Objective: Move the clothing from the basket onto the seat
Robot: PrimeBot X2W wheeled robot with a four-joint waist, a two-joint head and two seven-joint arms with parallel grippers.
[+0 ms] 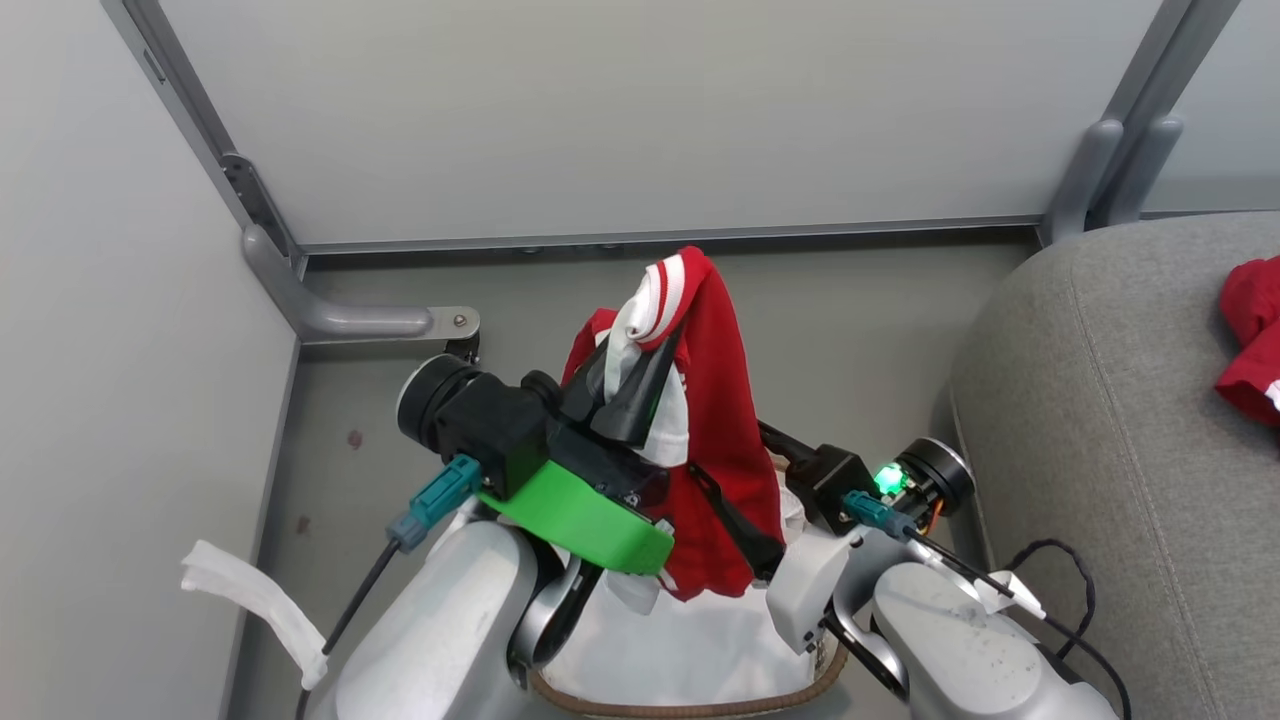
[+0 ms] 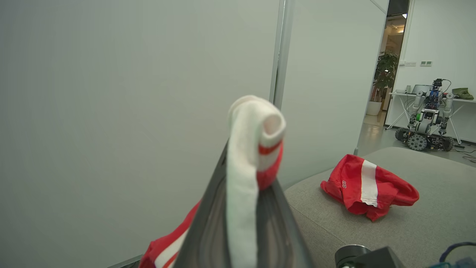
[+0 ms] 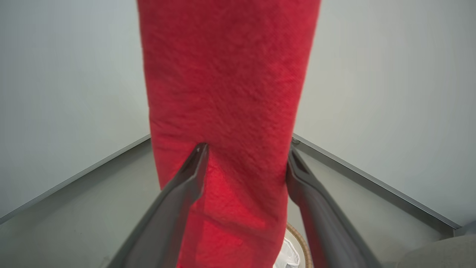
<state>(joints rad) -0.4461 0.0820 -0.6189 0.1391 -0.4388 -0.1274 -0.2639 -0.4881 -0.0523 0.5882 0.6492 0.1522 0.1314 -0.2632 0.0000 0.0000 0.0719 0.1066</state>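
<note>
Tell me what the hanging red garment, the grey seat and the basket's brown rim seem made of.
Hanging red striped garment: soft matte fabric, perhaps knit; fuzzy, drapes limply.
Light grey seat cushion: matte woven upholstery; stitched seam.
Basket's brown rim: probably braided wicker; twisted strands.

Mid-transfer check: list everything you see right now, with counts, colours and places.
basket: one, white liner with brown rim, under both arms
seat: one, light grey, on the right
hanging garment: one, red and white, above the basket
second garment: one, red and white, lying on the seat
partition panels: several, pale grey, behind and left
white strip: one, white, beside the left arm
other robot: one, grey, far room
left gripper: one, dark, shut on the hanging garment
right gripper: one, dark, open, fingers flanking the hanging fabric
</note>
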